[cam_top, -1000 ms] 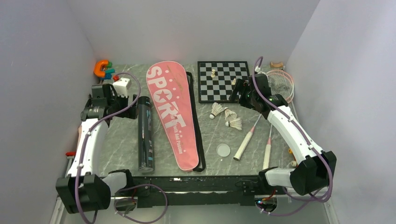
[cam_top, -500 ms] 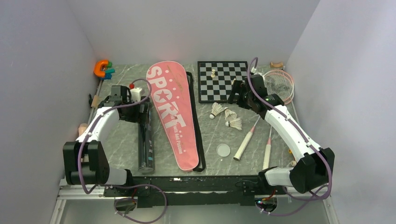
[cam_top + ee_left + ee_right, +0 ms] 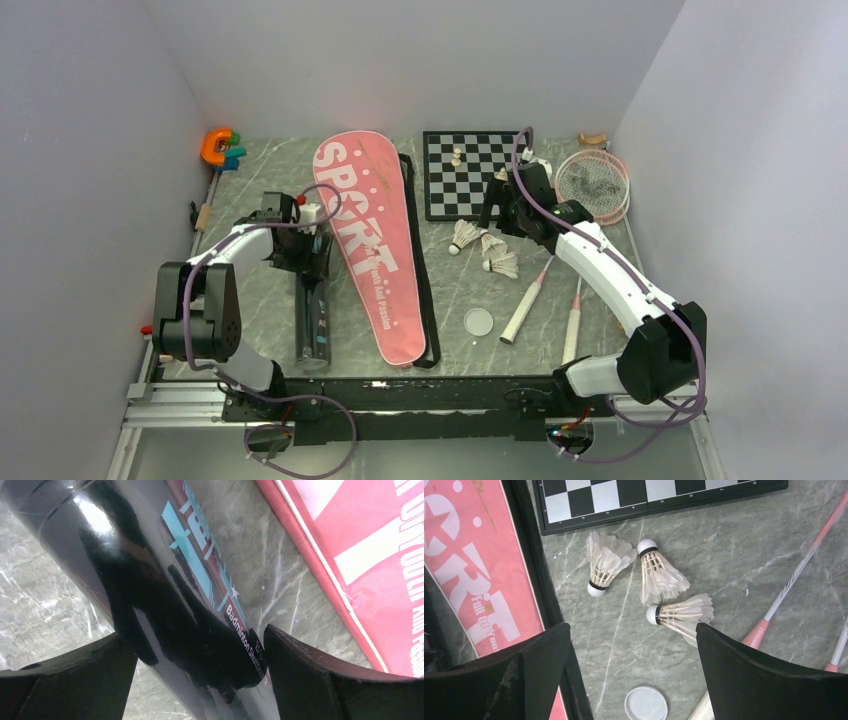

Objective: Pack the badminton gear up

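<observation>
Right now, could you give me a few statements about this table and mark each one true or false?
1. The left gripper has its fingers open on either side of the black tube. True.
2. The three shuttlecocks are already inside the tube. False: they lie loose on the table near the chessboard.
3. The right gripper is clamped shut. False: it is open and empty, above the shuttlecocks.
4. The pink bag lies between the tube and the chessboard. True.
</observation>
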You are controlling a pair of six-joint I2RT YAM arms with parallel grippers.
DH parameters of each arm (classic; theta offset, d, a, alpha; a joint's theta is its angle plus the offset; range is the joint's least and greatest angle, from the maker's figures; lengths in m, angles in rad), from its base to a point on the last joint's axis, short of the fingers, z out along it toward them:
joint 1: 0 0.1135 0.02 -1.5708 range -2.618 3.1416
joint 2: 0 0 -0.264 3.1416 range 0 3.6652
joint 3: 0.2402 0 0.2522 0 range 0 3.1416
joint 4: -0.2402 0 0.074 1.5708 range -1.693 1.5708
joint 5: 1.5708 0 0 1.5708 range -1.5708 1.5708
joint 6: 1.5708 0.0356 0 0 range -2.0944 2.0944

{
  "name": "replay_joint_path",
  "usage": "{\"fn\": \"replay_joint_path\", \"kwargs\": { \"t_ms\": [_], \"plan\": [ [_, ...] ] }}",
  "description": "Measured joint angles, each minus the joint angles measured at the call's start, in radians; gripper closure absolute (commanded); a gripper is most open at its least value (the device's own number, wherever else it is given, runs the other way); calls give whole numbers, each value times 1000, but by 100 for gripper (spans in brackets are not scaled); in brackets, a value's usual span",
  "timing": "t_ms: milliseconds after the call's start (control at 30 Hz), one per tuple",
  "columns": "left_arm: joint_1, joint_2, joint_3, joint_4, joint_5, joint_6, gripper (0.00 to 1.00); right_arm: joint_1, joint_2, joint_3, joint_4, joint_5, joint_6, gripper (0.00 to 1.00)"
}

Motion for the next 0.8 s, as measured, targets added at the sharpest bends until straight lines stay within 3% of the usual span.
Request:
{"fn": "replay_joint_path", "kwargs": {
  "t_ms": [133,367,600,800],
  "plan": [
    [0,10,3,17,-16,6,37,7,0,0,0,5,0,0],
    [1,10,42,0,-52,89,56,16,0,0,0,6,2,0],
    [1,-68,58,-46,-43,196,63,32,0,0,2,6,2,0],
    [-39,-173,55,-147,15,359,60,41,0,-14,13,1,4,1]
  ]
}}
